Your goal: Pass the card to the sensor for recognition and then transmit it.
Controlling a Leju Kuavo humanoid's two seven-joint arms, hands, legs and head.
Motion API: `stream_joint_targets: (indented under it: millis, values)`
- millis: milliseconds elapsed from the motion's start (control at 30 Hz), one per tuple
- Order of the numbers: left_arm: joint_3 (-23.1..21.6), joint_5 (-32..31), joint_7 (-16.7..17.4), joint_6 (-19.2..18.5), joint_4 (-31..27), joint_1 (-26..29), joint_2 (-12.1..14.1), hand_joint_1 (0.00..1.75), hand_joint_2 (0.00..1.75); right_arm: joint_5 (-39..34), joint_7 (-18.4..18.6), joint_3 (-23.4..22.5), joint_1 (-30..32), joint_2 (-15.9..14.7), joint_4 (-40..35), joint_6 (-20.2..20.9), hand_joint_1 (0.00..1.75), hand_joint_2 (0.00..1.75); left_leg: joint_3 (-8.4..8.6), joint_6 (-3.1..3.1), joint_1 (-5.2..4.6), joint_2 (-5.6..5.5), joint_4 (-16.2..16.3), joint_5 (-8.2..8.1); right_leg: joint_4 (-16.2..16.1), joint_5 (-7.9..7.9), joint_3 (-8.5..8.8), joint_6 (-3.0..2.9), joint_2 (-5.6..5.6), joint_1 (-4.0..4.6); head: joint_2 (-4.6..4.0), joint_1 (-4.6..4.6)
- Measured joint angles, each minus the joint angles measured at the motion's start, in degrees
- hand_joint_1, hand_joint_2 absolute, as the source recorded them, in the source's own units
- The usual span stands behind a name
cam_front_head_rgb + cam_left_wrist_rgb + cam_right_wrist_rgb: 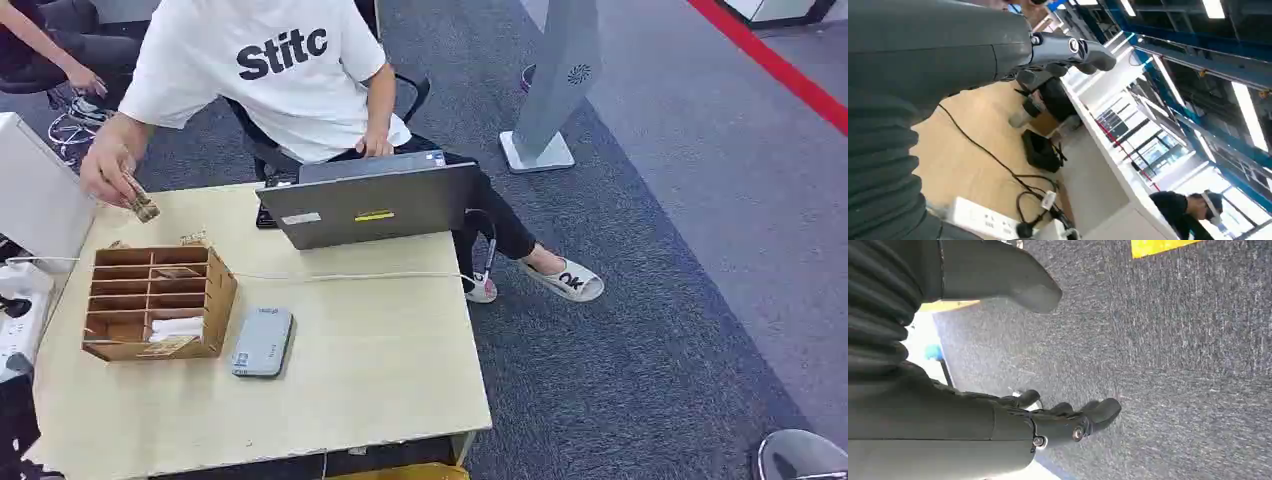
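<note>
**Early yet: both hands idle, cards in the organiser**

Plainly we have not begun. Our left hand (1068,52) hangs off the worktop's left side, fingers loosely extended, holding nothing. Our right hand (1068,422) hangs over grey carpet, fingers apart, likewise empty.

The wooden organiser (155,300) sits near the worktop's (380,370) left edge; a card (177,326) lies in one of its front slots. The grey sensor (263,341) lies flat just beside the organiser, toward the front edge. A person (270,70) sits at the far edge behind a laptop (370,205), one hand (108,172) raised above the far-left corner holding something small we cannot identify.

Risks, as we judge them:
- Slots are narrow; thick fingers could jam or tip the organiser.
- The thin cable (350,276) crossing the worktop could snag an arm.
- The person's hand hovers near our reach path; collision is possible.
- The sensor looks light and could slide toward the front edge if nudged.
</note>
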Motion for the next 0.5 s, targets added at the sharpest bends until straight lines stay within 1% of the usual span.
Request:
stream_joint_targets:
  millis: [200,500]
  values:
    - [-5.5,-6.9,4.6,-0.1,5.0,-6.8,0.5,0.0,1.75,1.7,0.8,0.0,-0.2,0.0,0.0,0.7,0.0,1.75,-0.01,-0.05,0.0,0.01,0.0,0.04,0.0,0.02,-0.01,0.02,0.02,0.0,0.0,0.02]
    - [-13.6,-16.8,11.1,-0.2,13.1,-16.8,0.5,0.0,1.75,4.4,1.7,0.0,-0.5,0.0,0.1,2.1,0.0,1.75,-0.01,-0.03,-0.01,0.02,0.0,0.06,0.0,0.07,-0.02,0.02,0.06,0.0,0.0,0.0]
